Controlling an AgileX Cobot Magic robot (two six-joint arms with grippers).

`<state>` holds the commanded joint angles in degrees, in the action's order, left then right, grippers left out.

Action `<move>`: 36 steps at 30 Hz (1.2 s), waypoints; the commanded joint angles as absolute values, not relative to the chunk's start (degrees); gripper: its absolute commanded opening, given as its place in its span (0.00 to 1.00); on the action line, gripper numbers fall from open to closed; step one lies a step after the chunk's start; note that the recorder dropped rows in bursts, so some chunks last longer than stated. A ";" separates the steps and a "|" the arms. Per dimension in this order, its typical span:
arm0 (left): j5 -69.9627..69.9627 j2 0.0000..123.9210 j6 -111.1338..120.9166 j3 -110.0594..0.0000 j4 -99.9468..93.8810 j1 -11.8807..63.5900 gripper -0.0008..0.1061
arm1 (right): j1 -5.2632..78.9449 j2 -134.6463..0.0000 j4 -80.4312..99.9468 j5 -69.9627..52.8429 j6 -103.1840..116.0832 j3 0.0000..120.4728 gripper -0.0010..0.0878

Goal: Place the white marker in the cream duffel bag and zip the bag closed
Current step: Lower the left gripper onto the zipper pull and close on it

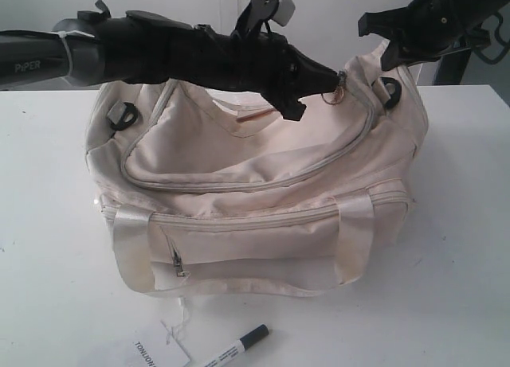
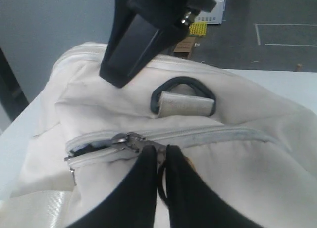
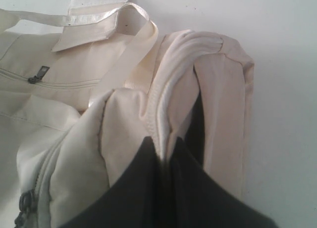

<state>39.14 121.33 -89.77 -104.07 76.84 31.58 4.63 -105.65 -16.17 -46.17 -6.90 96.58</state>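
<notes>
The marker lies on the bench in front of the bag, outside it and apart from it. Its black cap points away from a white tag that sits just beside its other end. The bag's curved top zip looks run shut along almost its whole length, so the step in hand reads as opening it, not loading.

The left fingers are pinched together on the pull at the right end of the bag, near a black D-ring. The right fingers are clamped narrow on a fold of cream fabric at that same end (apparently to anchor it against the tug).

The next move, as I judge it, is to draw the pull along the curve toward the left end, with the right grip holding the cloth taut. Soft fabric may bunch and jam the slider. The left arm lies across the top of the bag, over the very zip it must travel. Afterward the marker needs fetching, and the tag beside it could be nipped by mistake.
</notes>
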 joint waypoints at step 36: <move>34.98 111.01 -40.57 -104.07 33.67 33.82 0.01 | 4.63 -105.65 -17.82 -47.02 -4.35 96.58 0.01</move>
<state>34.98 111.01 -40.57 -104.07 33.67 33.82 4.63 -105.65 -17.82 -47.02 -4.35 96.58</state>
